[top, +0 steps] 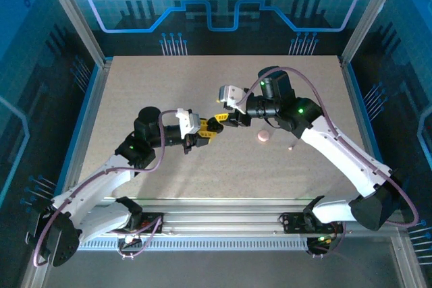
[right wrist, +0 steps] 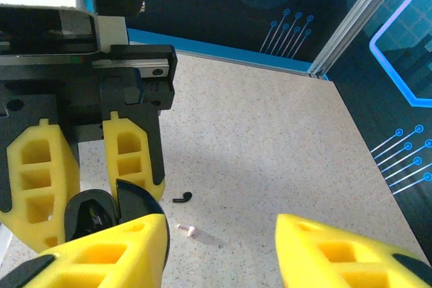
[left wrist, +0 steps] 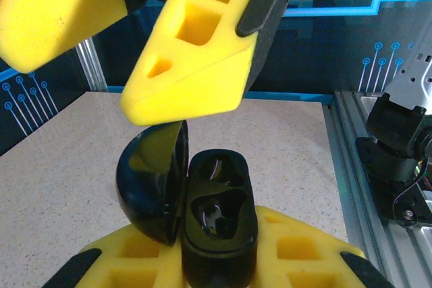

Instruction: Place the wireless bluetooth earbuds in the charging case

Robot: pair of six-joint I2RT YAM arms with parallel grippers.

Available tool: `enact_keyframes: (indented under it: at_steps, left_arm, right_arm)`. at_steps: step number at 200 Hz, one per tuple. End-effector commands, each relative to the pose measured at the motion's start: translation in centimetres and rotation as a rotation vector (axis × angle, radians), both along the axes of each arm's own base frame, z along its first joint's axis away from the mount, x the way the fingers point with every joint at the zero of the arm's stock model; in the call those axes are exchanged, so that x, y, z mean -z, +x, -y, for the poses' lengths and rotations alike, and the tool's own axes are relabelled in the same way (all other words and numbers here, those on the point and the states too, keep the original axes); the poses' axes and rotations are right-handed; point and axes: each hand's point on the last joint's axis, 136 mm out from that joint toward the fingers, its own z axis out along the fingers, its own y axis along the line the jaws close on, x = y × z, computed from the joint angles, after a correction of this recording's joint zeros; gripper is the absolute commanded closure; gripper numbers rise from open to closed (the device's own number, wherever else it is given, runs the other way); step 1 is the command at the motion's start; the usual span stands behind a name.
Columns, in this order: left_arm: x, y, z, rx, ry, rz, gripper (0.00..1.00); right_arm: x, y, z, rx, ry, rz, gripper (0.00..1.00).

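Black glossy charging case [left wrist: 219,214], lid open, clenched in my left pincer [top: 209,130] so its wells face my released right pincer [right wrist: 219,241].

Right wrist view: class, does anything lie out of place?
A small black curved piece and a small pale stub lie loose on the speckled table, not in the open glossy black case the left gripper holds.

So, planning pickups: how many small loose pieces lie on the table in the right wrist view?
2: a black curved piece beside the left claw, and a pale stubby piece nearer the camera. More may be hidden.
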Motion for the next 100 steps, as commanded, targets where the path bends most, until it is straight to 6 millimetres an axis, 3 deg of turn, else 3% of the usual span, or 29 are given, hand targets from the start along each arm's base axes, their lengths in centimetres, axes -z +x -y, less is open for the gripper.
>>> enact_keyframes:
  at_steps: [1,50,75,100]
  left_arm:
    - [-0.3,0.3,-0.1,-0.019,-0.032,-0.007,0.84]
    - [0.8,4.3,-4.2,-0.211,-0.125,-0.123,0.84]
    - [1.9,5.7,-6.9,-0.339,-0.120,-0.177,0.84]
    - [2.9,7.1,-10.1,-0.508,-0.095,-0.216,0.84]
  right_arm:
    - [-1.3,0.1,0.4,0.024,0.039,0.013,0.49]
    - [-2.5,1.4,1.2,0.196,0.077,-0.141,0.42]
    - [-1.5,3.3,1.5,0.375,0.076,-0.286,0.45]
    - [1.0,5.1,1.3,0.562,0.061,-0.498,0.48]
